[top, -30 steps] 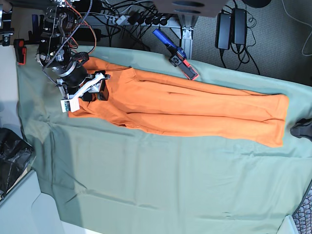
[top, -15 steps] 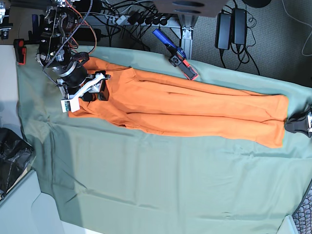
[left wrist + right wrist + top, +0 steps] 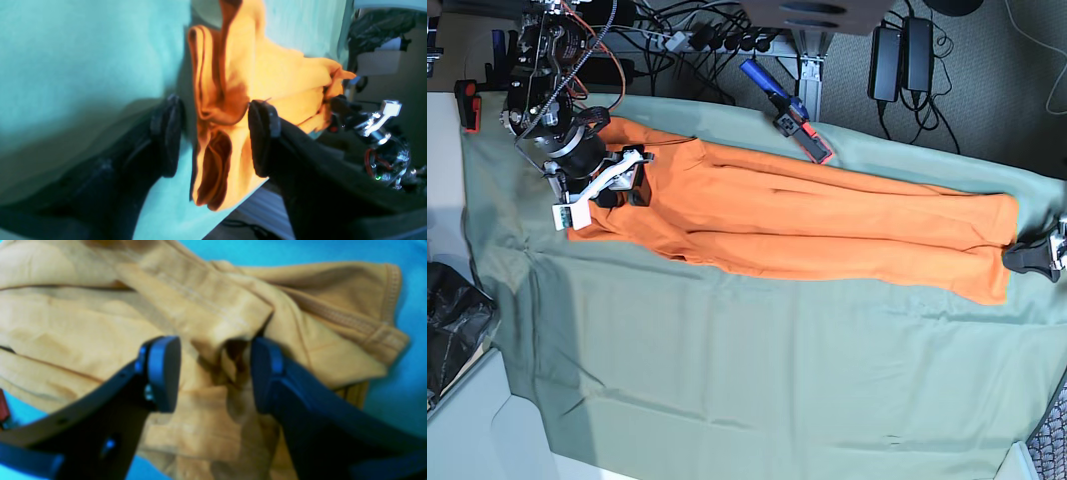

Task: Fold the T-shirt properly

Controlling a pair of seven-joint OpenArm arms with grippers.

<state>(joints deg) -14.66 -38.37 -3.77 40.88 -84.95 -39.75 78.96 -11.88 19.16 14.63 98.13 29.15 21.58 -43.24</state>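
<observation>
Straddling opposite ends of the long-folded T-shirt (image 3: pixel 807 215), our left hand (image 3: pixel 213 133) at 3 o'clock and right hand (image 3: pixel 213 373) at 9 stood released; next we judged both should clench.

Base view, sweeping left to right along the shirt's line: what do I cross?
Right tool at the shirt's left end → orange T-shirt lying long across the green sheet → left tool at its right edge.

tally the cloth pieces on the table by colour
orange: 1, the T-shirt
sage green: 1, the cloth sheet spread under it
total: 2
</observation>
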